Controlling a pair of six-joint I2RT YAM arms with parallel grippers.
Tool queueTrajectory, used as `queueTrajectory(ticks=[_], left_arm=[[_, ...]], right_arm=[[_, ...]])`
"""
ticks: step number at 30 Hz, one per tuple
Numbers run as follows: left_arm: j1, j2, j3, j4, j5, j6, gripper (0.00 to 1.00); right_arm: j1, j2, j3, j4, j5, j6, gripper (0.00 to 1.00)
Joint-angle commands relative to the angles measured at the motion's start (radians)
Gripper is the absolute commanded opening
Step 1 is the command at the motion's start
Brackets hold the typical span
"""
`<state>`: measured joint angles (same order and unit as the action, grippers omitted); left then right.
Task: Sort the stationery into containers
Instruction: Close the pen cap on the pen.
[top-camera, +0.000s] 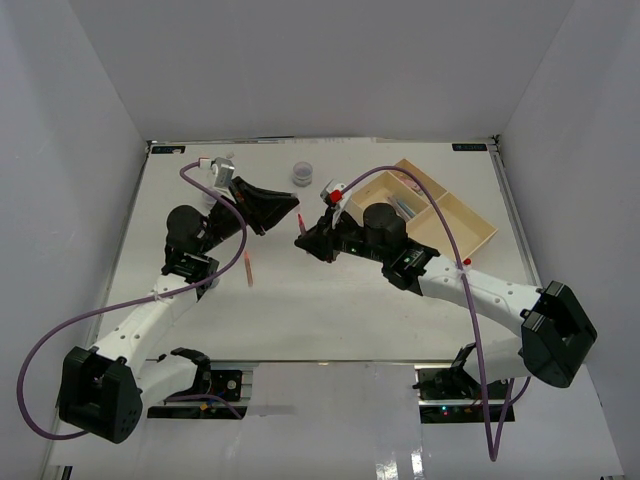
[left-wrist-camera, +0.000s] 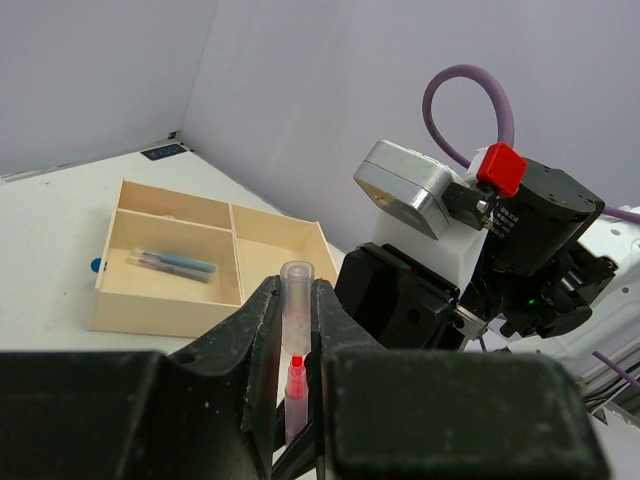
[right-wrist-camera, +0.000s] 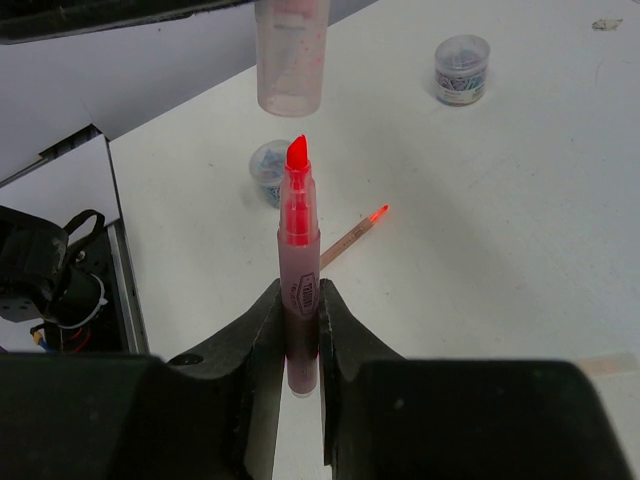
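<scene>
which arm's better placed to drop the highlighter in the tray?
Right. The right gripper clamps the highlighter body, and the tray sits on its side, close beside that arm. The left gripper holds only the cap and is farther from the tray.

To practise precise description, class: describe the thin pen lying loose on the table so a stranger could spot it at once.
On the white table, look left of centre, beside the left arm. A thin pink pen lies flat there. Unlike the chunky red-tipped highlighter clamped in the right tool, nothing holds it.
</scene>
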<state>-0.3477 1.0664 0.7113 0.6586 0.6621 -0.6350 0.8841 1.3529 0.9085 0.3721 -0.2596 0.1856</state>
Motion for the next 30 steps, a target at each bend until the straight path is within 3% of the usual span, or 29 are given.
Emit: queueTrajectory(ticks=[1,30], left_arm=[[-0.007,-0.002,-0.009,0.009,-0.002,0.015,0.0],[-0.022,0.02,-0.039,0.078,0.021,-0.008,0.0]], right_arm=[[0.004,-0.031,0.001,0.073,0.014,0.014,0.08],[0.003,-0.029,0.023,0.108,0.031,0.017,0.08]])
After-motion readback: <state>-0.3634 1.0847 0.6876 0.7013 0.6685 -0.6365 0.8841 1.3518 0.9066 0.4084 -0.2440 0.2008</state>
